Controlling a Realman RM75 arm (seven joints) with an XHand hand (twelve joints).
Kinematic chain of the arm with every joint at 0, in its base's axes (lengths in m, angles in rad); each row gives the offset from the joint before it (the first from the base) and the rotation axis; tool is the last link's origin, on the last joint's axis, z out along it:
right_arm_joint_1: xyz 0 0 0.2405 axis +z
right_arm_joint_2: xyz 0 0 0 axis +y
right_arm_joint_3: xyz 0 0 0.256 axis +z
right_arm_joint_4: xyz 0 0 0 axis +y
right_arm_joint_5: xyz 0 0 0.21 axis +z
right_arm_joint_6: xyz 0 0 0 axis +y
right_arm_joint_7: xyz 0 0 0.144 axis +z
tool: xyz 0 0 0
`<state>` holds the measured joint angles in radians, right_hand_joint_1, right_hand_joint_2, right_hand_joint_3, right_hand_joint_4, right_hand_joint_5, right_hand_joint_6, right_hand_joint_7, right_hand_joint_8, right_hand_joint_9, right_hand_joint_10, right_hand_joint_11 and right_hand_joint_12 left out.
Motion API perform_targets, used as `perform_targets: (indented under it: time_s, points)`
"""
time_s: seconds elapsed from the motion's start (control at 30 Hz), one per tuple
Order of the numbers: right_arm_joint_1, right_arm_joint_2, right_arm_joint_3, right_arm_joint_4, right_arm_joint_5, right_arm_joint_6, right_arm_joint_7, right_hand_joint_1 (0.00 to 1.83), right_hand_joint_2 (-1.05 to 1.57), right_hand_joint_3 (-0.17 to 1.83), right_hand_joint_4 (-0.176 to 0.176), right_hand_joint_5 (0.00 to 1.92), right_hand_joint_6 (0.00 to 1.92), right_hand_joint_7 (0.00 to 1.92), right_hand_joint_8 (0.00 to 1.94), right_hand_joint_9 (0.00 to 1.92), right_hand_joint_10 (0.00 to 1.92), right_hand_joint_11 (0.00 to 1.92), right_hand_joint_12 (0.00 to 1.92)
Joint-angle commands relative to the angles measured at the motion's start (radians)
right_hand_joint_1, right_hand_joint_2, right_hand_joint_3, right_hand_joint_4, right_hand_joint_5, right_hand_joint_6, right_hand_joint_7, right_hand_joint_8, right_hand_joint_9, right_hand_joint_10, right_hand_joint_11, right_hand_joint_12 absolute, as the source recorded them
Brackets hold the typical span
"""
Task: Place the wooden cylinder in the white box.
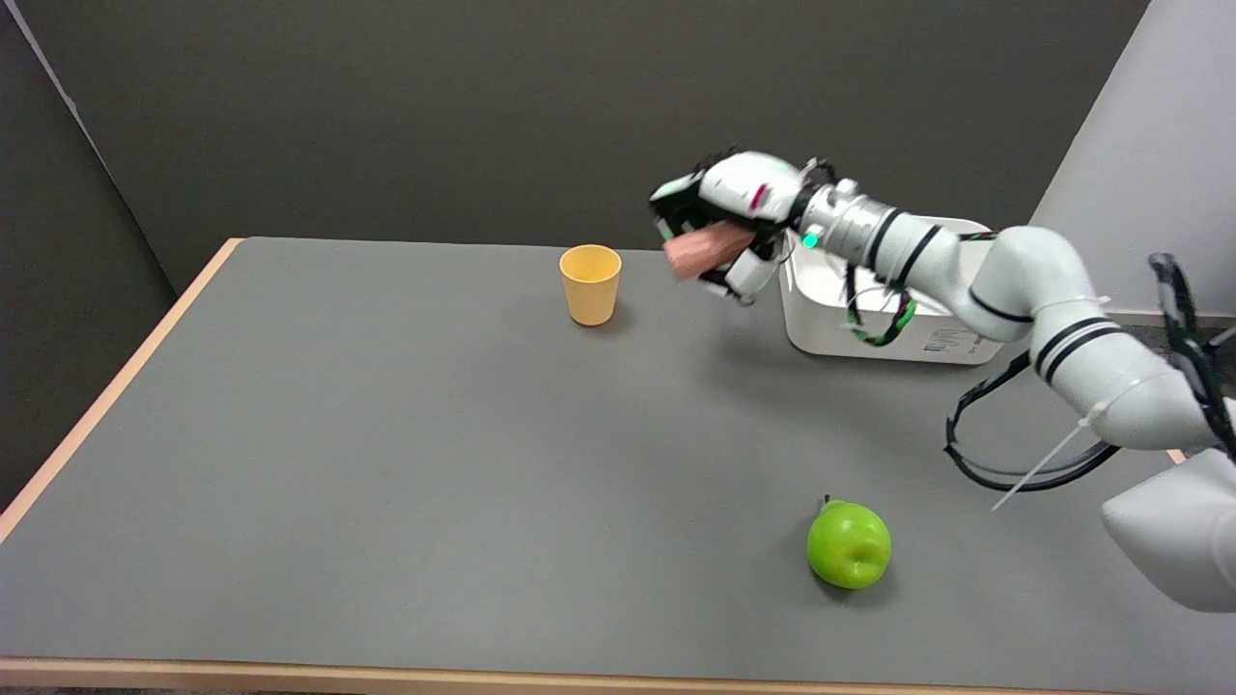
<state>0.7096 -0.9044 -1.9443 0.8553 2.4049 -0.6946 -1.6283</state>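
Your right hand [726, 224] grips the wooden cylinder [703, 250] in the air, just short of the white box [893, 328].

Fingers wrap the cylinder's upper end, and its free end tilts down and away from the box, blurred in this view. You are at the carry step: the cylinder hangs beside the box's wall on the yellow cup's [590, 283] side, not yet over the opening. Bring the hand across that rim with clear height, so the low end does not clip it, then lower before letting go. The green apple [849, 543] sits well apart from the box, nearer you.
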Motion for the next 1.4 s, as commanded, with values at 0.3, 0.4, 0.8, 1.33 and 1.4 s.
perform_targets:
  time_s: [0.3,0.4,0.8,1.33,1.4]
  points:
    - [0.065,0.106,0.246,-0.346,0.106,0.189,0.023,1.59,0.46,1.52,0.085,0.63,1.68,0.98,1.72,1.02,1.92,0.77,1.92]
    - [0.064,0.117,0.262,-0.381,0.106,0.212,-0.003,1.58,0.46,1.51,0.082,0.62,1.68,0.98,1.72,1.02,1.92,0.75,1.92]
    - [-0.033,0.14,0.388,-0.502,0.17,0.267,-0.021,1.58,0.48,1.48,0.069,0.6,1.68,0.96,1.71,1.0,1.92,0.64,1.92]
    - [-0.278,0.117,0.432,-0.285,0.171,0.346,-0.001,0.47,0.69,0.92,0.08,0.19,0.41,0.26,0.31,0.27,0.73,0.25,1.43]
    - [-0.302,0.115,0.435,-0.235,0.171,0.345,0.026,0.36,0.64,0.94,0.082,0.16,0.4,0.2,0.28,0.22,0.69,0.21,1.39]
